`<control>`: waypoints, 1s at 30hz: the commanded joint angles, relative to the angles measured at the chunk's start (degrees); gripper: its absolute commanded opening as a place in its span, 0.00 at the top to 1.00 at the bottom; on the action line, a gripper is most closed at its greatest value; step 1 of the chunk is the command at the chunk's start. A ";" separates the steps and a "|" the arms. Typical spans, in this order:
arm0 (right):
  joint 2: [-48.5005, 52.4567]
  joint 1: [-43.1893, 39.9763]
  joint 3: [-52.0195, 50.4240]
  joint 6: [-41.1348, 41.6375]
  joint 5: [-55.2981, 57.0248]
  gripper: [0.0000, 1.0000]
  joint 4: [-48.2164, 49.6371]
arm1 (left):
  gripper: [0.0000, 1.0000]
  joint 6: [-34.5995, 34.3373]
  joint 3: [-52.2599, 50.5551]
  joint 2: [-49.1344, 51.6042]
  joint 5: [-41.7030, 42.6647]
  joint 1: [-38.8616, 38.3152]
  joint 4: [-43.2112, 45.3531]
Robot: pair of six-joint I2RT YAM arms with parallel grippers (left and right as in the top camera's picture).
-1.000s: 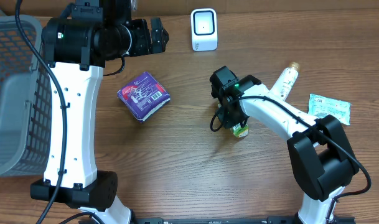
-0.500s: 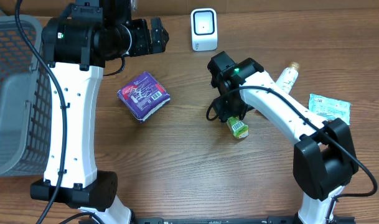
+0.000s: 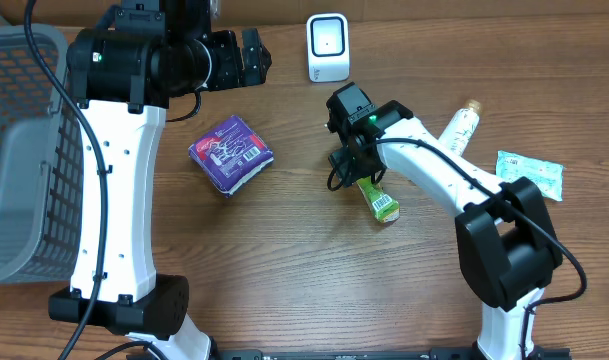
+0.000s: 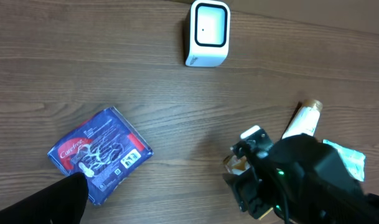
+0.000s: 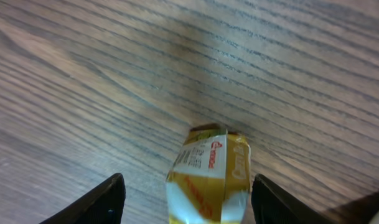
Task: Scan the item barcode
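Your small green-and-yellow packet [image 3: 382, 201] lies flat on the wooden table [image 3: 284, 260], right of centre and well apart from the white scanner [image 3: 328, 47] at the far edge. Your right gripper [image 5: 188, 179] hangs just over one end of it, jaws spread with a gap on either side, gripping nothing. A purple pack [image 3: 231, 152] sits further left. Your left gripper [image 3: 246, 58] hovers near the far edge, jaws wide and empty.

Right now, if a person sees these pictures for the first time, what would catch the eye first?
The purple packet lies left of centre, the most colourful thing in view. The white scanner stands at the far edge. The right end effector hangs open over a small carton lying flat, without touching it.
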 commanded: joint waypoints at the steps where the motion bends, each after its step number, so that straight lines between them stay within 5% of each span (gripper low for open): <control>1: 0.57 -0.09 -0.57 -0.61 -2.32 0.35 -0.09 | 0.00 0.70 -0.11 0.24 0.17 -0.31 0.20; 11: 0.55 5.92 -0.02 -12.57 -18.58 0.36 -6.16 | 0.00 0.70 -0.11 0.24 0.15 -0.35 0.20; 19: -0.83 13.77 5.73 -15.56 -19.61 0.28 -15.87 | 0.00 0.70 -0.11 0.24 0.15 -0.39 0.20; 23: -4.22 12.44 7.63 -9.60 -19.54 0.27 -17.29 | 0.00 0.70 -0.09 0.24 0.15 -0.39 0.20; 30: -9.84 0.28 7.58 12.24 -15.50 0.24 -22.84 | 0.00 0.70 -0.11 0.24 0.15 -0.39 0.20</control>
